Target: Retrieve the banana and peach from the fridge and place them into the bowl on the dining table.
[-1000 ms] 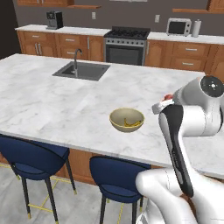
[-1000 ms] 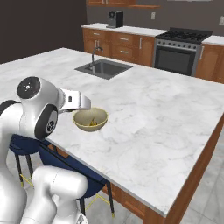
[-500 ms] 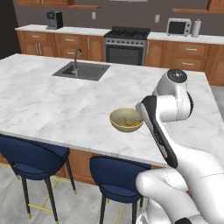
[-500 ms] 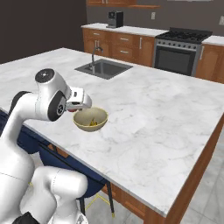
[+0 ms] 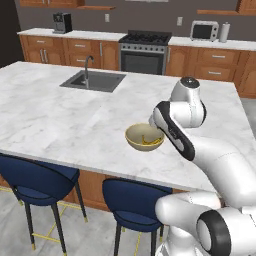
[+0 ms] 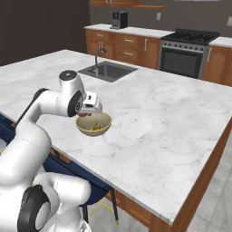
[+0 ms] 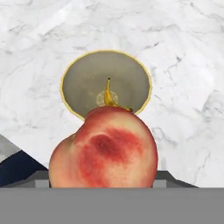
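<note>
**A:** Where is the fruit?

**B:** The round red-orange peach [image 7: 105, 148] sits clamped in the two-finger gripper [image 6: 84, 115], fingers spread around its width, at the rim of the shallow yellow-tan bowl [image 7: 74, 74]. In the hand view it covers the bowl's near rim.

**A:** And inside the bowl?

**B:** A yellow banana [image 7: 108, 97] lies across the bottom; it also shows in the left base view [image 5: 147, 141].

**A:** What carries the bowl?

**B:** The white, grey-veined marble dining table [image 5: 55, 120]. The bowl [image 6: 94, 125] stands near the table's front edge, above the dark blue stools [image 5: 37, 180]. The steel sink with its tap [image 5: 93, 80] is well apart, toward the far edge.

**A:** Beyond the table?

**B:** Wooden cabinets, a steel oven range [image 5: 144, 51], and a microwave [image 5: 205, 31] on the back counter.
</note>
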